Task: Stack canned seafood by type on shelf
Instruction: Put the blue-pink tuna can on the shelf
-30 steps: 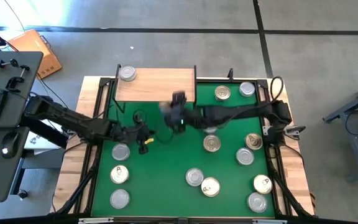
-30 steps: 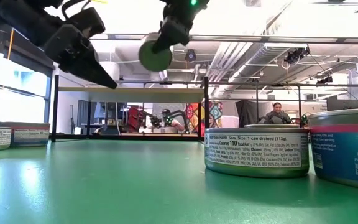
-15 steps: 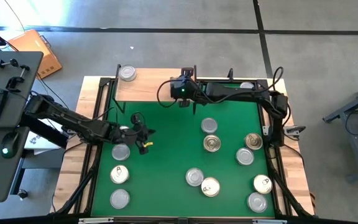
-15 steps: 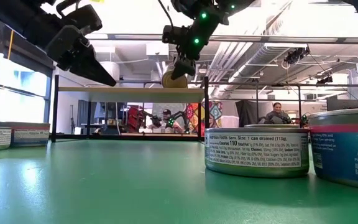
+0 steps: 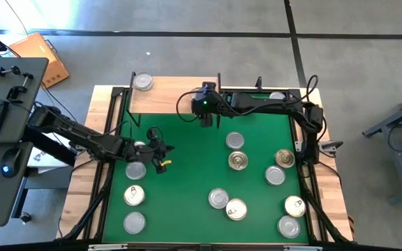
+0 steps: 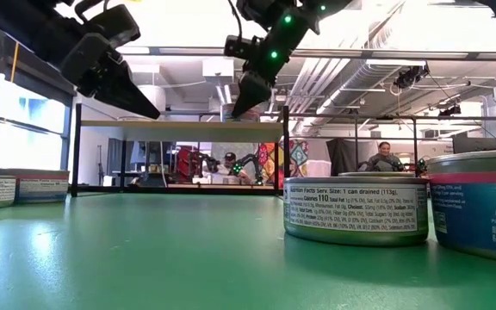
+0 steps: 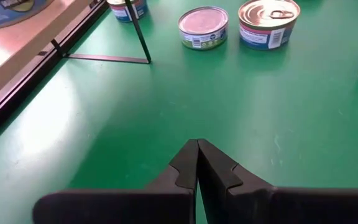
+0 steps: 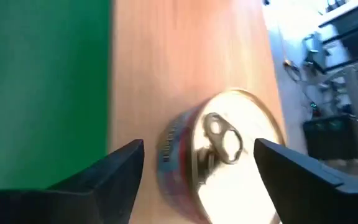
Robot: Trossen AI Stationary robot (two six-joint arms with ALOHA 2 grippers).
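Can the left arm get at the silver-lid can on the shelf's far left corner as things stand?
Probably yes. The left gripper, jaws shut, hangs over the green mat near the shelf; nothing stands above that can, and the right gripper works at the shelf's other end.

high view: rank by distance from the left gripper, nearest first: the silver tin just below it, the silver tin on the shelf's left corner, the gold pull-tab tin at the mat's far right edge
1. The plain silver-lidded round tin, right beside the left gripper, on the mat's left side.
2. The silver-lidded round tin at the left corner of the light-wood shelf.
3. The gold pull-tab round tin, across the green mat near its right edge.
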